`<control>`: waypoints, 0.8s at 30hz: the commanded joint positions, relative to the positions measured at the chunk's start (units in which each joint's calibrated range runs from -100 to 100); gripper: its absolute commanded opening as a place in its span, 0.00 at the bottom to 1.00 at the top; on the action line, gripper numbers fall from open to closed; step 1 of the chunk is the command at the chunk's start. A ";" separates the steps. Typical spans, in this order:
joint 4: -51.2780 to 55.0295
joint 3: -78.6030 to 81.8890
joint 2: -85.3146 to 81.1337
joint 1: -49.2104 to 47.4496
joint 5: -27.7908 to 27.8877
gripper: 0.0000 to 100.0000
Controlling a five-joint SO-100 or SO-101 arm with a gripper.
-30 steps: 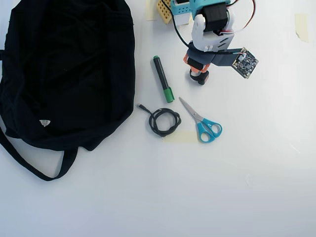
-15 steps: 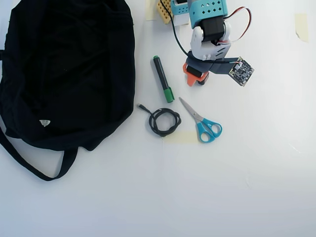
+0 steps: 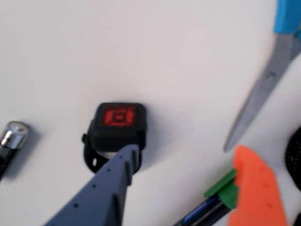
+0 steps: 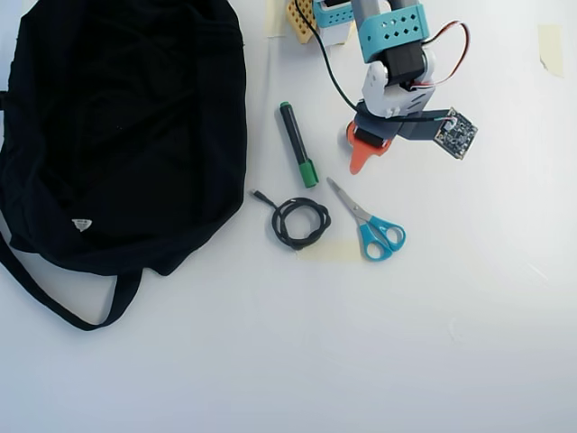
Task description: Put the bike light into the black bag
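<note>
The bike light (image 3: 118, 123) lies on the white table in the wrist view, a black block with a red lens facing up and its strap ring below it. My gripper (image 3: 186, 153) is open and empty. Its blue-grey finger (image 3: 113, 188) has its tip at the light's strap, and the orange finger (image 3: 256, 188) stands well to the right. In the overhead view the arm hides the light, and only my gripper's (image 4: 370, 153) orange finger shows clearly. The black bag (image 4: 117, 135) lies flat at the left, with a white label and a long strap.
A green-capped marker (image 4: 297, 144) and a coiled black cable (image 4: 300, 223) lie between gripper and bag, and blue-handled scissors in front of the gripper. In the wrist view the scissors (image 3: 263, 89) lie at the right, the marker (image 3: 216, 202) by the orange finger, and a black-and-silver cylinder (image 3: 11, 139) at the left edge.
</note>
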 commanded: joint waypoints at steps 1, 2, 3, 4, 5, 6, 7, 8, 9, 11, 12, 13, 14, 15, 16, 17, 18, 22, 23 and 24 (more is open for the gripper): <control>0.42 0.81 -0.54 -1.17 -0.15 0.31; 0.42 1.26 -0.54 -1.24 -0.15 0.32; 0.42 1.71 -0.54 -1.24 -0.15 0.33; 0.51 2.16 -0.54 -1.24 -0.15 0.34; 0.51 2.70 -0.62 -1.24 -0.09 0.35; 0.51 3.14 -0.70 -1.24 -0.04 0.35; 0.51 3.50 -0.87 -1.24 -0.04 0.36; 0.51 3.95 -1.20 -1.24 -0.04 0.37; 0.51 4.49 -1.45 -1.17 -0.04 0.37; 0.51 4.85 -1.53 -1.24 0.06 0.37; 0.51 4.94 -1.53 -1.32 0.12 0.37; 0.51 5.21 -1.53 -1.69 0.22 0.37; 0.51 5.21 -1.45 -2.06 0.27 0.37; 0.51 5.21 -1.20 -2.14 0.27 0.37; 0.51 5.21 -0.95 -2.21 0.27 0.37; 0.51 5.21 -0.79 -2.21 0.27 0.37; 0.51 5.21 -0.62 -2.21 0.27 0.37; -0.18 6.56 -0.54 -2.66 0.48 0.37; -0.18 6.74 -0.54 -2.74 0.48 0.37; -0.09 6.74 -0.54 -2.81 0.48 0.37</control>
